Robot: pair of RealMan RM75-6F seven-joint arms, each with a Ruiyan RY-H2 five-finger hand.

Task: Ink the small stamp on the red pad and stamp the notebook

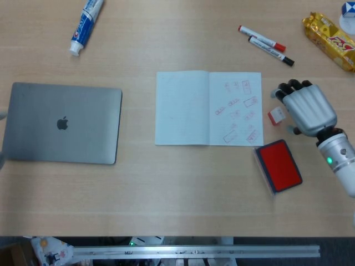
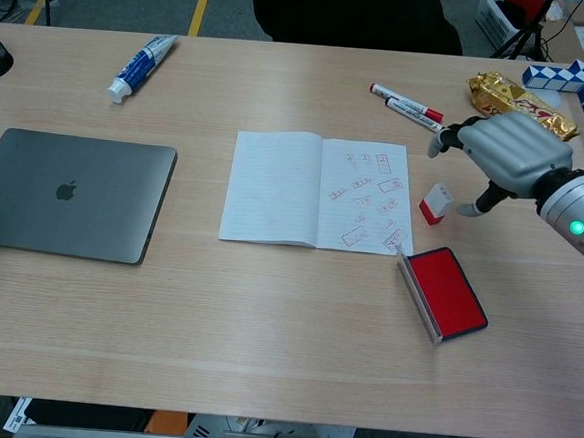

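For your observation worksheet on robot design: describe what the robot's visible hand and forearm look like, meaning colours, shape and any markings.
Only the right hand shows. Its back is a ribbed, silver-grey shell, and its fingers are black with grey tips. The wrist is a pale grey cylinder with a small green light. No cables or lettering can be seen.

The wooden worktop [image 1: 166, 188] carries a closed laptop [image 1: 62, 123], open notebook [image 1: 208, 108] and red pad [image 1: 279, 165]. A small stamp [image 1: 275, 115], two markers [image 1: 266, 45], toothpaste [image 1: 86, 25] and a gold packet [image 1: 330, 40] lie there too.
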